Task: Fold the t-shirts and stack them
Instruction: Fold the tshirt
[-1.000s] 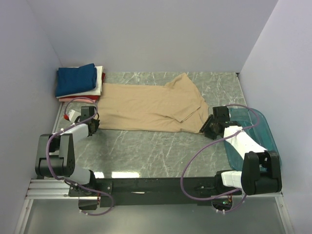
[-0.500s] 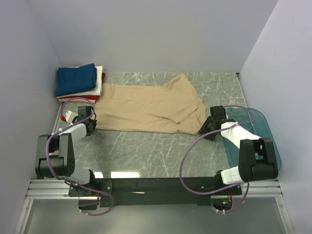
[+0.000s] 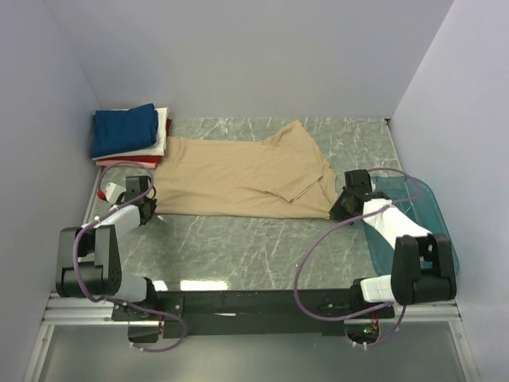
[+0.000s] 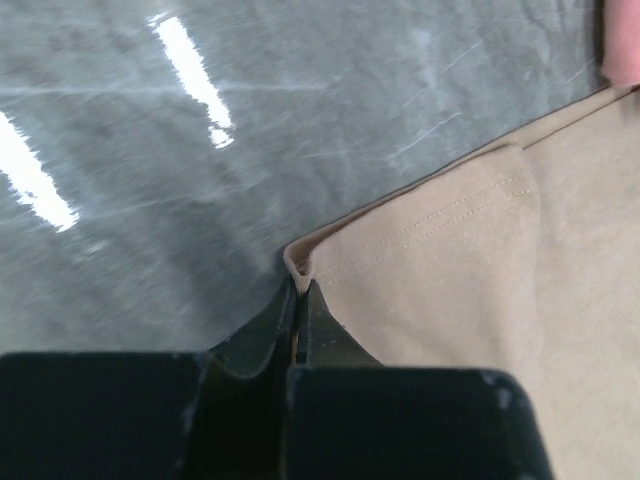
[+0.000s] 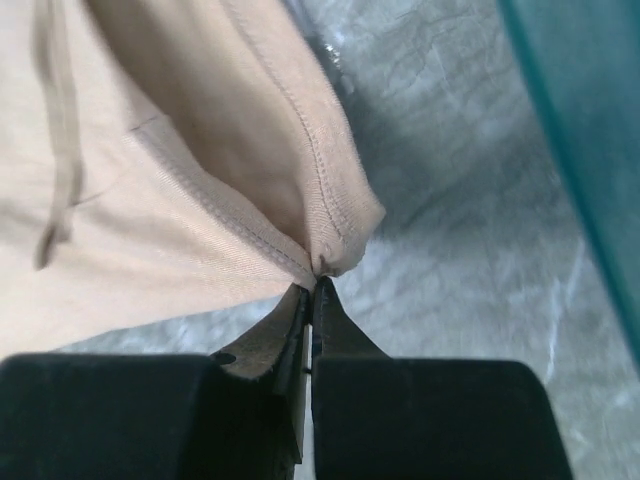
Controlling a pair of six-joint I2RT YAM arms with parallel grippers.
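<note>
**Item:** tan shirt (image 3: 238,175), lying flat on the desk (image 3: 254,247), its near side already folded in.

**Change:** the right gripper (image 5: 312,290) was standing spread beside the tan shirt's near right corner a second ago. It is now pinching that corner, its fingers pressed together on a fold of seamed cloth. The left gripper (image 4: 298,292) is holding as before, pinching the tan shirt's near left hem corner.

**Meaning:** both near corners are now being held, so the tan shirt is probably becoming ready for its next fold, away from the arms.

**Surroundings:** folded shirts (image 3: 131,135), navy on top, are sitting stacked at the tan shirt's far left corner. A teal tub (image 3: 421,208) is lying to the right of the tan shirt.

**Obstruction:** the tub is crowding the right arm's side. The stack is touching or nearly touching the tan shirt's far left edge, so a fold is risking a snag there.
</note>
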